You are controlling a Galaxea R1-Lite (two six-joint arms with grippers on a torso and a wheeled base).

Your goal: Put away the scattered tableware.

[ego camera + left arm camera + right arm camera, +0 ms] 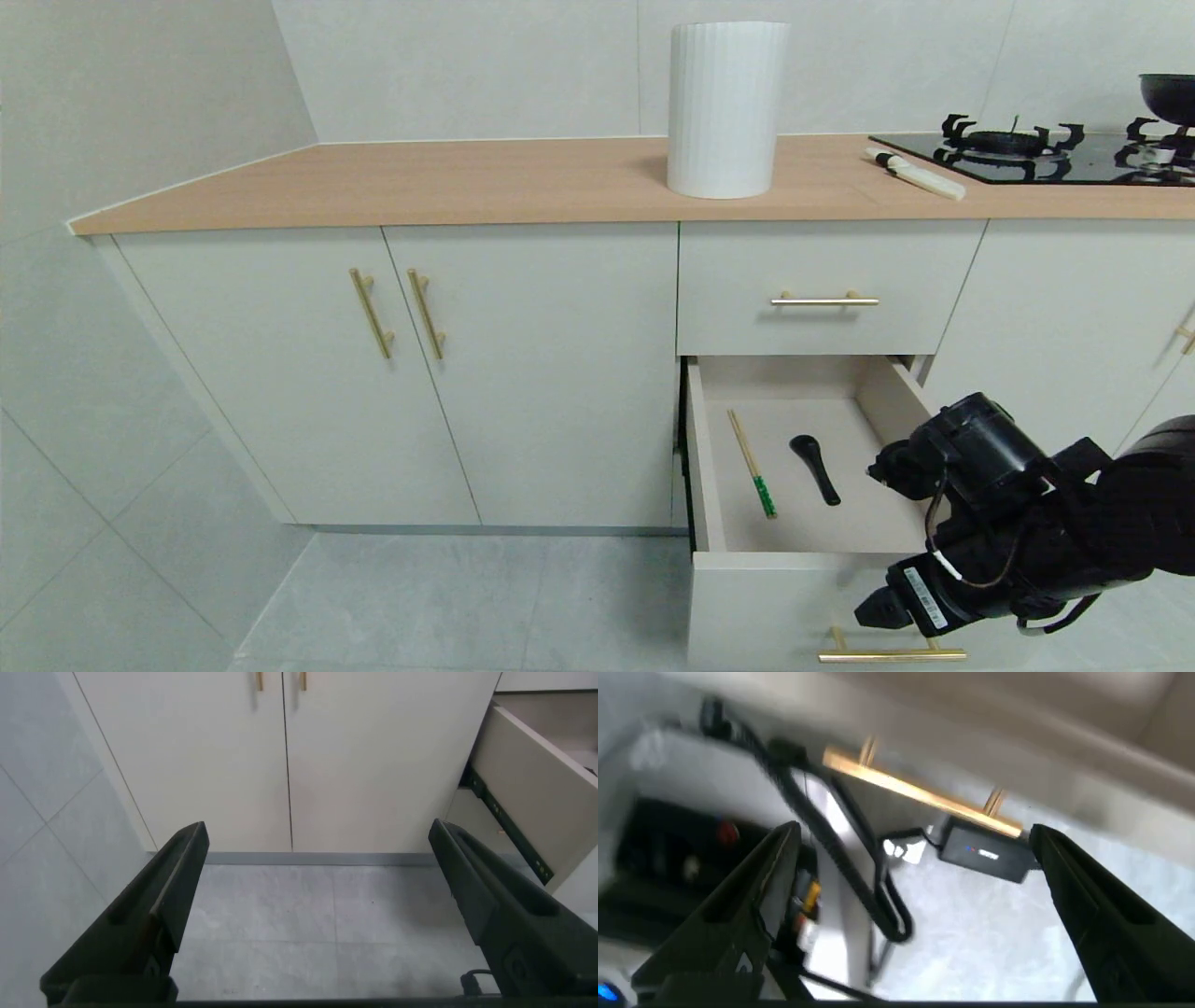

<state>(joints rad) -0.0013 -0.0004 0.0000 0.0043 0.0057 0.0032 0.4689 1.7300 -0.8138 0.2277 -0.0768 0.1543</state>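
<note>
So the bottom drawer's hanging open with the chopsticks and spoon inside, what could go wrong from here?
1. The right gripper, jaws open, sits by the drawer handle; a skewed push could slip off it.
2. A hard shove may send the loose chopsticks and spoon sliding in the drawer.
3. Closing now would strand the pale utensil on the countertop.
</note>
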